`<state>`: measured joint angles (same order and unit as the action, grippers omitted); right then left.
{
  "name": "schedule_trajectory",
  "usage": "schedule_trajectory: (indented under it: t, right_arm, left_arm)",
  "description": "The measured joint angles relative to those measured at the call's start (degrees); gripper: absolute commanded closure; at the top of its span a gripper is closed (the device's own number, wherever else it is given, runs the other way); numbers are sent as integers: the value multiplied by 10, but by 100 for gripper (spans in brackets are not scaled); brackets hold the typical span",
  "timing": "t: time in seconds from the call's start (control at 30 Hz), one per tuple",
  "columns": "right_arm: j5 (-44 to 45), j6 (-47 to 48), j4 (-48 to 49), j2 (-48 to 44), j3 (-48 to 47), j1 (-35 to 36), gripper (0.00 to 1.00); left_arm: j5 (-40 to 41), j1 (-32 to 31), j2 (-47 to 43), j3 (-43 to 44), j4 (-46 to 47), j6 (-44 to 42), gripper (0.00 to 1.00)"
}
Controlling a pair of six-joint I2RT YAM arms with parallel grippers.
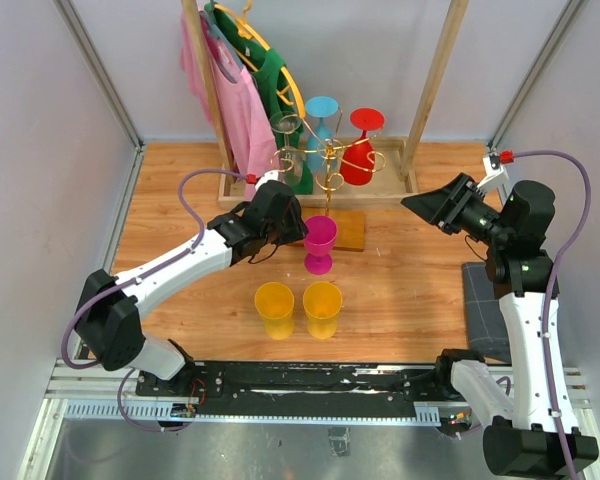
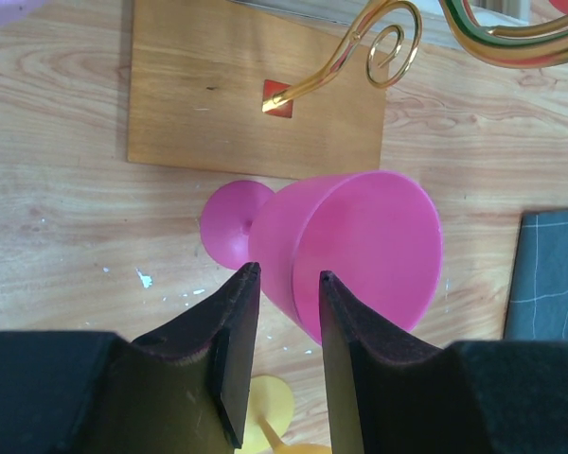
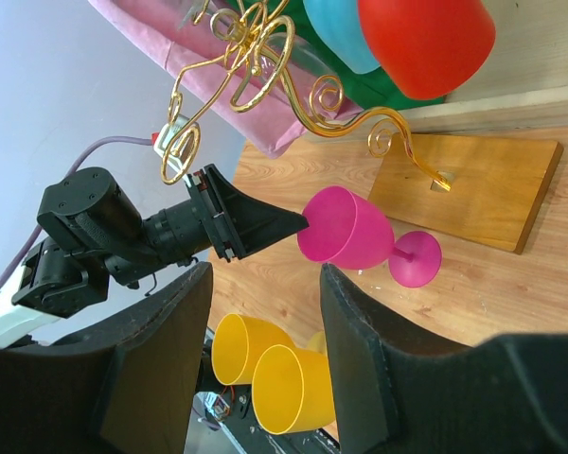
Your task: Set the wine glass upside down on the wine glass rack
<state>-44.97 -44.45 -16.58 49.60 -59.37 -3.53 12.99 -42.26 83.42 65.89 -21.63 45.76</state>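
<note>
The pink wine glass stands upright on the wooden table, just in front of the rack's wooden base. It also shows in the left wrist view and the right wrist view. The gold wine glass rack rises behind it, its curled arms visible in the right wrist view. My left gripper is open, its fingertips either side of the glass's near rim wall. My right gripper is open and empty, raised at the right and pointing toward the rack.
Two yellow glasses stand near the front. A red glass, a blue glass and a clear glass hang on the rack. A wooden clothes rail with pink and green garments stands behind. A grey mat lies at the right.
</note>
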Motion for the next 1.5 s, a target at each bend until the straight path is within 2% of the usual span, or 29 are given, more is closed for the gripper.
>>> schedule_trajectory:
  t: [0.6,0.9,1.1,1.5]
  right_arm:
    - [0,0,0,-1,0,0,50]
    - [0,-1,1,-2,2,0,50]
    - [0,-3,3,-5,9,0,50]
    - [0,-5,4,-12,9,0,49]
  left_arm:
    - [0,-1,-4,-31,10,8,68]
    - [3,-2,-18,-47,9,8,81]
    - [2,-2,-23,-47,5,7,99]
    - [-5,-3,-53,-47,-15,-5,100]
